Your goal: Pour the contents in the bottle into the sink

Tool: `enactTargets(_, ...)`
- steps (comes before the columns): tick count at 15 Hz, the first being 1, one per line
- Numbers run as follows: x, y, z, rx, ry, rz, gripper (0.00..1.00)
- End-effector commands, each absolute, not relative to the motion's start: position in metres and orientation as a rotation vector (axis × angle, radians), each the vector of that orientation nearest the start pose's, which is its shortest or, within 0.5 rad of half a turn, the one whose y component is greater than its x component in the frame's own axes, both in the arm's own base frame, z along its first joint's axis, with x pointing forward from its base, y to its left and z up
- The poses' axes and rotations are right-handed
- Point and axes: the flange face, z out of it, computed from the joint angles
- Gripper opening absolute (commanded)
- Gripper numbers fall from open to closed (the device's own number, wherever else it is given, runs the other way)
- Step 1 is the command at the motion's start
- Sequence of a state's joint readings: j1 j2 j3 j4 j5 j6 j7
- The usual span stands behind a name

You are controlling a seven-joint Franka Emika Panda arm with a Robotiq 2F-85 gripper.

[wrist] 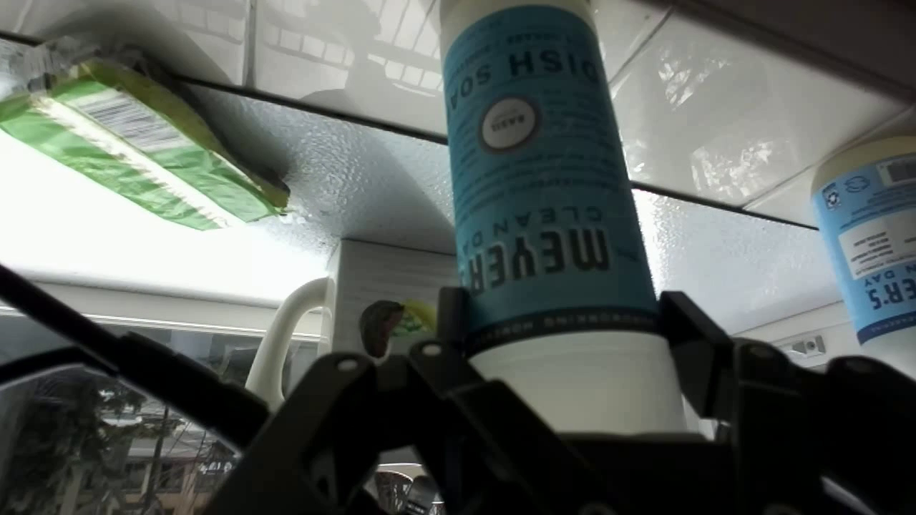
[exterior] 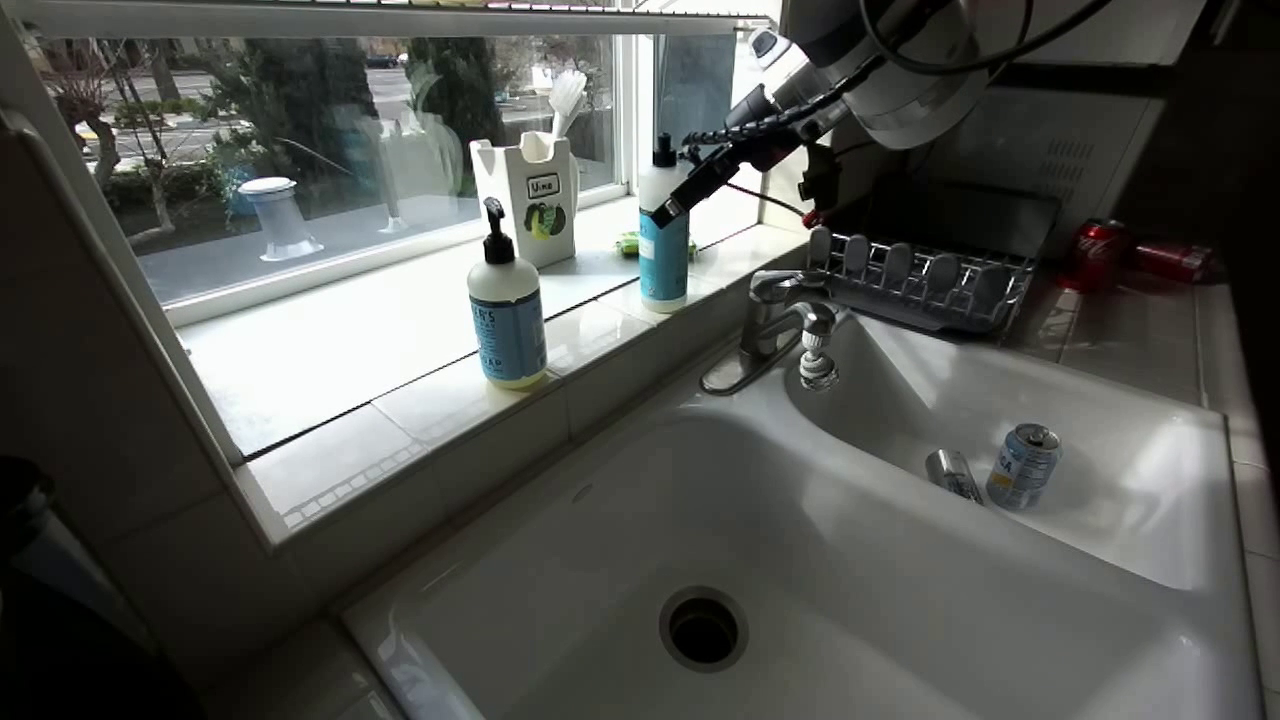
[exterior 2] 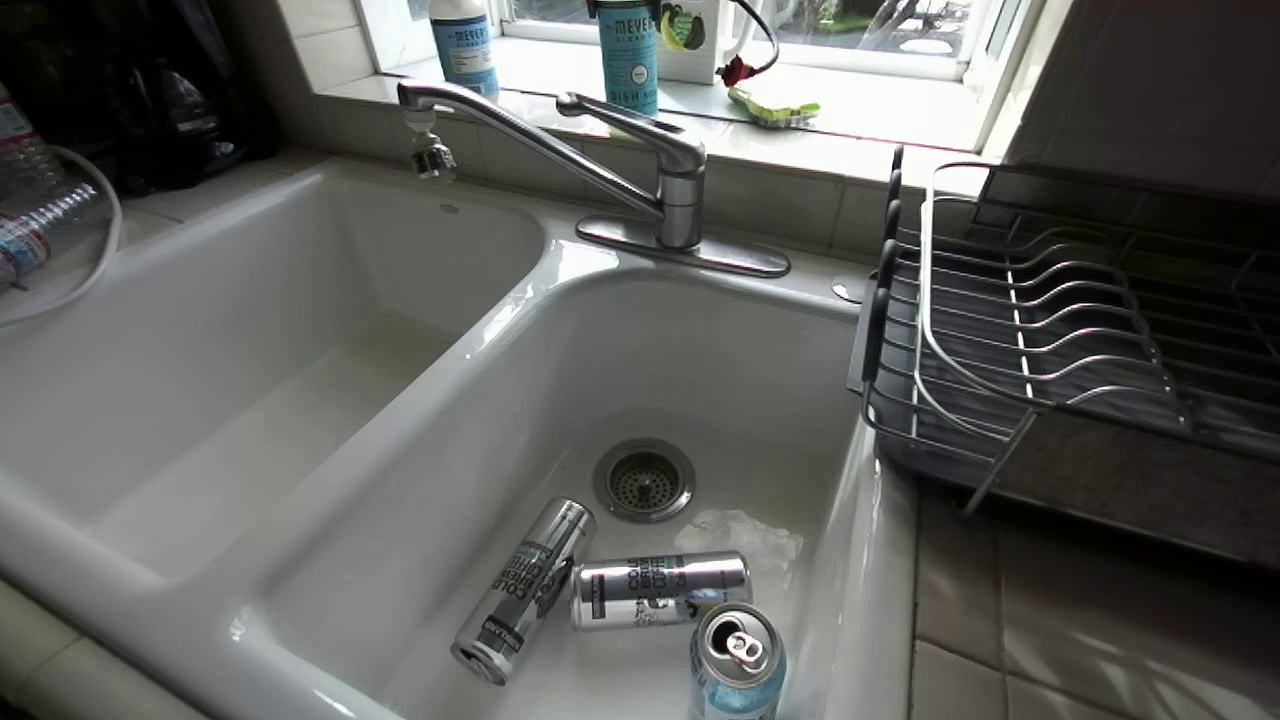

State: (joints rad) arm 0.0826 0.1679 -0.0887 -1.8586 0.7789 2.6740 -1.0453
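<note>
In an exterior view the sink lies nearest. Past it the bottle stands upright on the tiled windowsill, the fingers parted by just its width, snug against both sides of its upper half. The arm slants down from the far upper right.

the gripper clasps the teal-labelled dish soap bottle.

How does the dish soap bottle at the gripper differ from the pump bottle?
The dish soap bottle is slimmer; the pump bottle is broader. The dish soap bottle has a straight cap, the pump bottle a pump head. The gripper holds the dish soap bottle; the pump bottle stands free. Both are upright, black-topped and blue-labelled.
</note>
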Motion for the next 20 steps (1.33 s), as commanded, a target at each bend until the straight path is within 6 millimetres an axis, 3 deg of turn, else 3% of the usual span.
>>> enactTargets(1,0.648,-0.031,0.491,-2.683,-0.62,-1.177,0.42)
enactTargets(4,0.644,-0.036,0.493,-2.71,-0.623,-1.165,0.38)
enactTargets(6,0.636,-0.033,0.506,-2.737,-0.678,-1.164,0.38)
enactTargets(10,0.614,-0.015,0.535,-2.856,-0.899,-1.127,0.38)
enactTargets(12,0.605,-0.006,0.539,-2.915,-1.041,-1.079,0.38)
enactTargets(15,0.591,0.025,0.555,-2.974,-1.286,-1.004,0.38)
enactTargets(20,0.557,0.106,0.592,-3.031,-1.705,-0.933,0.38)
